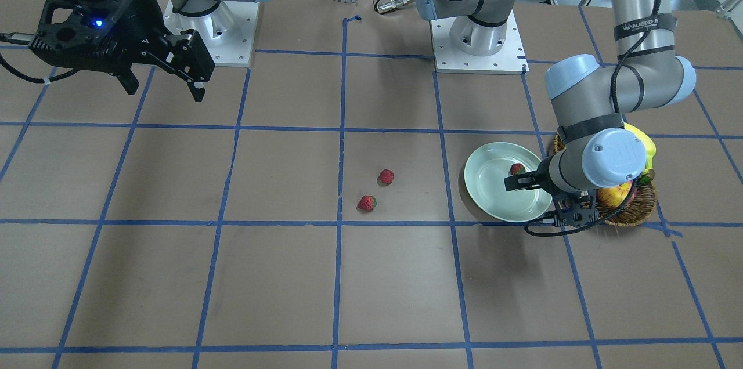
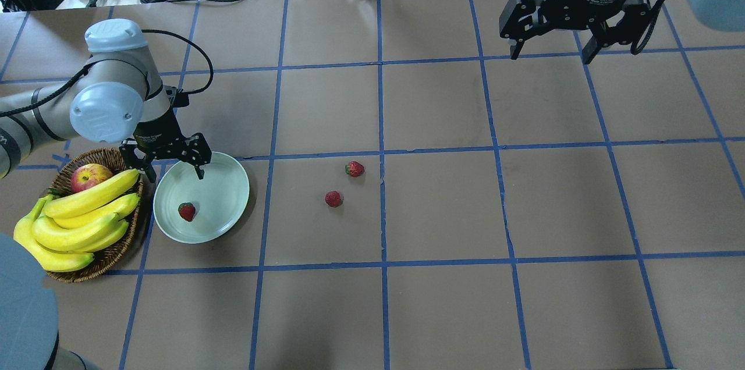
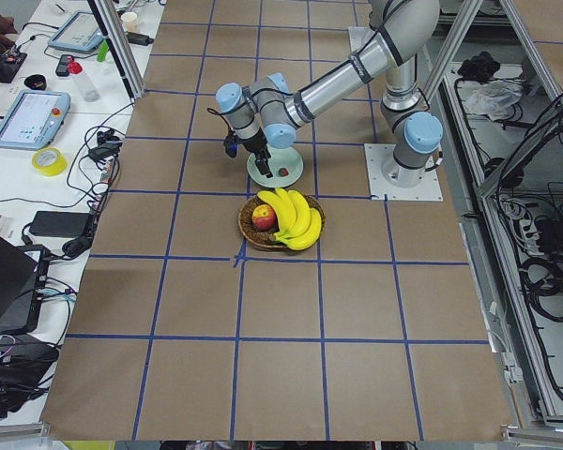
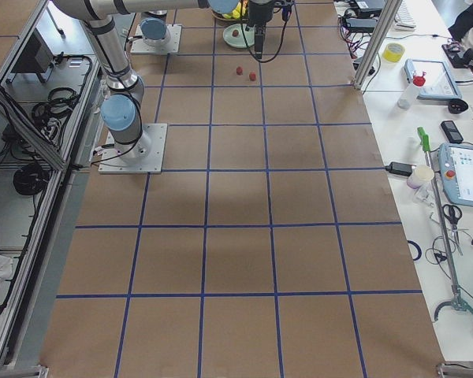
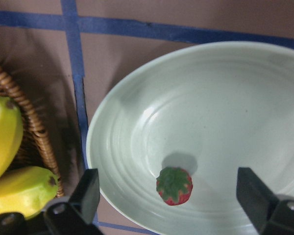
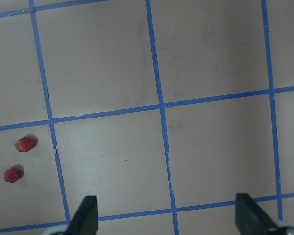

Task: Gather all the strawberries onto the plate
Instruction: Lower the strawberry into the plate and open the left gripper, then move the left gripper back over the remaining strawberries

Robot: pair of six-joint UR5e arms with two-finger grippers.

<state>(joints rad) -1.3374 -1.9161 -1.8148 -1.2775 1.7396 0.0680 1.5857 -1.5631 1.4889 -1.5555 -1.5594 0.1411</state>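
The pale mint plate [image 2: 220,188] sits on the table's left side, beside a wicker basket. One strawberry [image 2: 187,211] lies inside it, and shows cap-up in the left wrist view [image 5: 174,185]. Two more strawberries [image 2: 354,169] [image 2: 333,199] lie on the brown table near the middle, and show in the right wrist view [image 6: 26,144] [image 6: 12,175]. My left gripper [image 2: 176,175] is open and empty, just above the plate's far rim. My right gripper [image 2: 550,57] is open and empty, high over the table's far right.
A brown wicker basket [image 2: 116,255] with bananas [image 2: 87,213] and a red-yellow apple [image 2: 90,175] sits just left of the plate. Blue tape lines grid the brown table. The two arm bases [image 1: 479,38] [image 1: 212,26] stand at the robot's edge.
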